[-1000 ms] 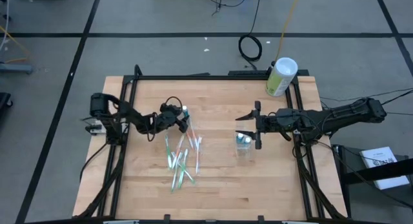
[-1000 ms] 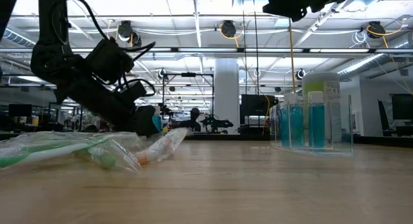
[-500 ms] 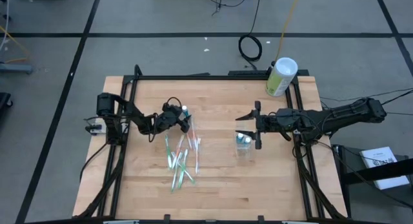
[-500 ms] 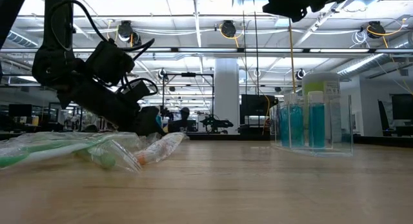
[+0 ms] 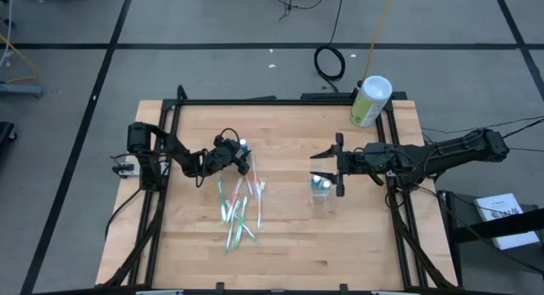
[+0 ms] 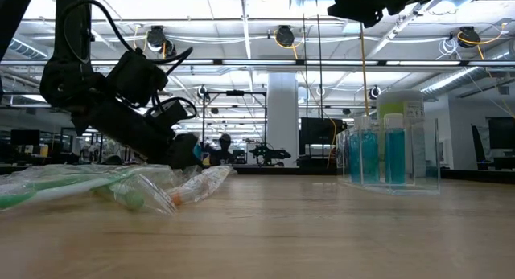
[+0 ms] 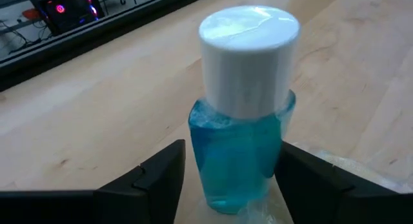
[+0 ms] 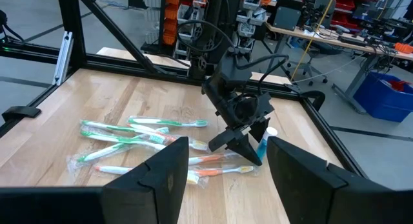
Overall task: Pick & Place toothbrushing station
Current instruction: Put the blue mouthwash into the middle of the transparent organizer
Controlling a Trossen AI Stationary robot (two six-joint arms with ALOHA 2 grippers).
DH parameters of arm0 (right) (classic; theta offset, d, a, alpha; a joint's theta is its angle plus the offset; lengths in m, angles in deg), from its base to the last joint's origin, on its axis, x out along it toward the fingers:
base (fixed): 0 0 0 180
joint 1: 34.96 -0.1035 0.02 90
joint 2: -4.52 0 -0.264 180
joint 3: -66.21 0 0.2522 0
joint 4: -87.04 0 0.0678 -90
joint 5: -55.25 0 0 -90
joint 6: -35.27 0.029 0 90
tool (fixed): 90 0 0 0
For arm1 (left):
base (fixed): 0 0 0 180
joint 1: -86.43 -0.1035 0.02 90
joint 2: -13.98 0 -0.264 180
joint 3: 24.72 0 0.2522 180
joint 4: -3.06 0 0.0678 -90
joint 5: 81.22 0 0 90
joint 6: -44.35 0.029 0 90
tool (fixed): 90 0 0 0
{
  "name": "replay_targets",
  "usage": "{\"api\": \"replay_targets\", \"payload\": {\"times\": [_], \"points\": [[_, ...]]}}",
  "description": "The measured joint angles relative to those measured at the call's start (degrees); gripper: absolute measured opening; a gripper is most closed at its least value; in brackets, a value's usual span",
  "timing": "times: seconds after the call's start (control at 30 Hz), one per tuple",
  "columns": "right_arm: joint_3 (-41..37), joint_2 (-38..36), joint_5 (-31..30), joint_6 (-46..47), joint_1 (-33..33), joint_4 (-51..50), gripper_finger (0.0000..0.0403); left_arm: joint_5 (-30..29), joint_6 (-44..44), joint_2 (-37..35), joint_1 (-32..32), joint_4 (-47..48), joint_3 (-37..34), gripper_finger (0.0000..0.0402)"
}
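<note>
High view. The left gripper [image 5: 240,156] lies low over the wooden table [image 5: 289,244], at the far end of a loose heap of wrapped toothbrushes [image 5: 238,206]; a small blue bottle [image 5: 244,148] with a white cap stands at its tip. The right gripper [image 5: 337,164] hangs just beside a clear cup [image 5: 320,187] near the table's middle, its two fingers spread well apart with nothing between them. A pale-green canister [image 5: 370,101] with a white lid stands at the far right corner.

Low view. The left gripper [image 6: 187,150] reaches down to the tabletop behind the wrapped toothbrushes [image 6: 121,186]. The clear cup [image 6: 390,154] stands upright to the right, well apart from them, holding upright blue items.

Left wrist view. The blue bottle [image 7: 242,150] stands upright on the wood between the two dark fingers [image 7: 158,182]. The fingers flank its body on both sides; whether they touch it cannot be told.

Right wrist view. Past the right arm's spread fingers [image 8: 161,179], the toothbrushes [image 8: 135,143] lie scattered on the table, and the left gripper [image 8: 242,143] points down at the blue bottle [image 8: 263,145] beside them.
</note>
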Motion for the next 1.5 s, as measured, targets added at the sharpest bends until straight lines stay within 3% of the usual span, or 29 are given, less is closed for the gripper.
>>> {"api": "replay_targets", "payload": {"times": [0.5,1.5], "points": [[0.0,0.0,0.0,0.0,0.0,-0.2,0.0201,0.0,4.4,0.0,1.6,-5.5,0.0,0.0216],[0.0,0.0,0.0,0.4,0.0,-0.2,0.0201,0.0,2.9,0.0,2.1,-4.2,0.0,0.0205]]}}
